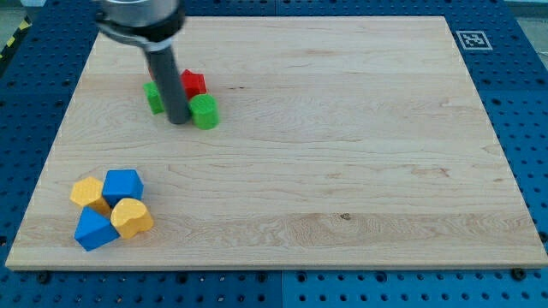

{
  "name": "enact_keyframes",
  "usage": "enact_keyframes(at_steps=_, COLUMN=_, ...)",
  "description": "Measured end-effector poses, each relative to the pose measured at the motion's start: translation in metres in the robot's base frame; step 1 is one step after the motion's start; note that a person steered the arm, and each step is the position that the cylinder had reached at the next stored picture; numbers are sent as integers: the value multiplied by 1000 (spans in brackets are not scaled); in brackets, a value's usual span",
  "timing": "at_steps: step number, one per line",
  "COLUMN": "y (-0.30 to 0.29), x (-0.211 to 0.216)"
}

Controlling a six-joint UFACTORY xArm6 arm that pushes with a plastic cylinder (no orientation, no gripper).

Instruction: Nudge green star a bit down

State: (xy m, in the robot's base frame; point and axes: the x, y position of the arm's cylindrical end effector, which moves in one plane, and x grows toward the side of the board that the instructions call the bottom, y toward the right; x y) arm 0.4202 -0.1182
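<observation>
My tip (178, 121) stands in the upper left part of the board, at the end of a dark rod coming down from the view's top. A green block (154, 97) sits just left of the rod and is partly hidden by it; its shape looks like a star. A red block (193, 83) sits just right of the rod and above the tip. A round green block (204, 111) sits right beside the tip on its right. The tip is between the two green blocks, close to both.
At the lower left corner of the wooden board (342, 171) lies a cluster: a yellow block (86, 192), a blue block (122, 186), a yellow block (130, 217) and a blue block (93, 228). A printed marker (472, 39) is at the top right corner.
</observation>
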Motion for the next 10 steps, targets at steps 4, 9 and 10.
enact_keyframes(at_steps=4, y=-62, x=32)
enact_keyframes(at_steps=9, y=-134, x=-69)
enact_keyframes(at_steps=10, y=-112, x=-48)
